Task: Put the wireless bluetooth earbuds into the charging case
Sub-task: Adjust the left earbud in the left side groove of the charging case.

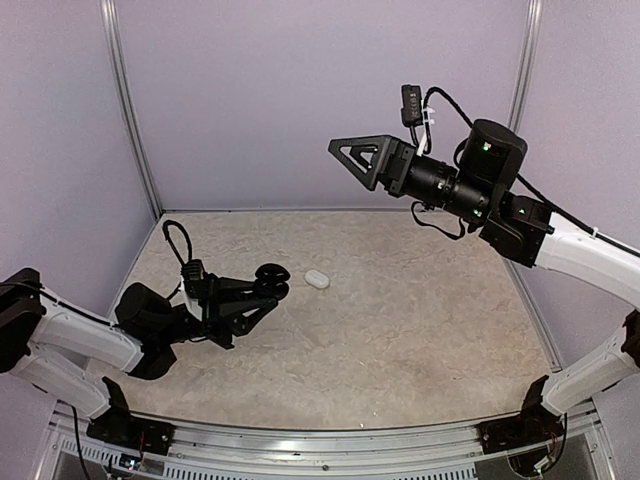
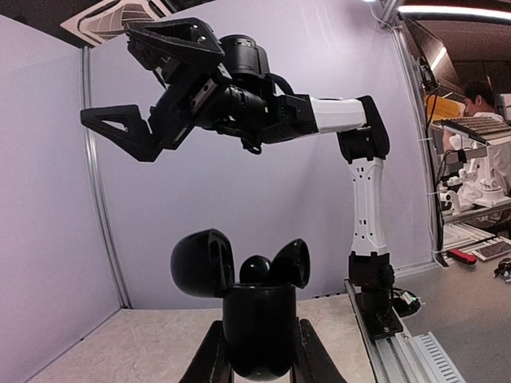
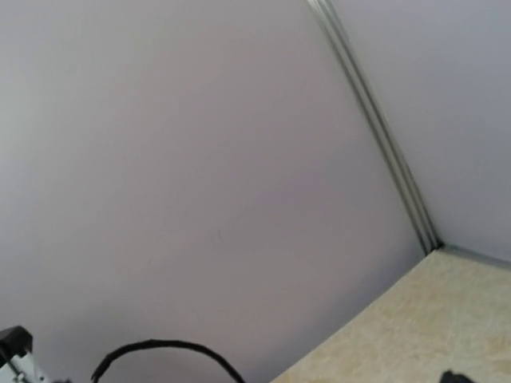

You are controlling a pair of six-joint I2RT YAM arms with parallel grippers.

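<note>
Black rounded object sits closest to the left wrist camera, clamped between the fingers of my left gripper, one finger pressed on each side. It stands upright. A domed flap is raised at its upper left, and two dark rounded lumps poke up from its top. I cannot tell if they are seated in it or part of it.

From the top view my left arm reaches over the table, holding that object well above the surface. The charging case lies on the table just right of it, not touching. It is white and pebble-shaped, looks shut from above, and its contents are hidden. The earbuds I cannot pick out in any view.

My right gripper is high above the table, well apart from the case. In the left wrist view its jaws are spread wide with nothing between them. The right wrist view catches only the wall, a corner of the table and a loop of cable.
</note>
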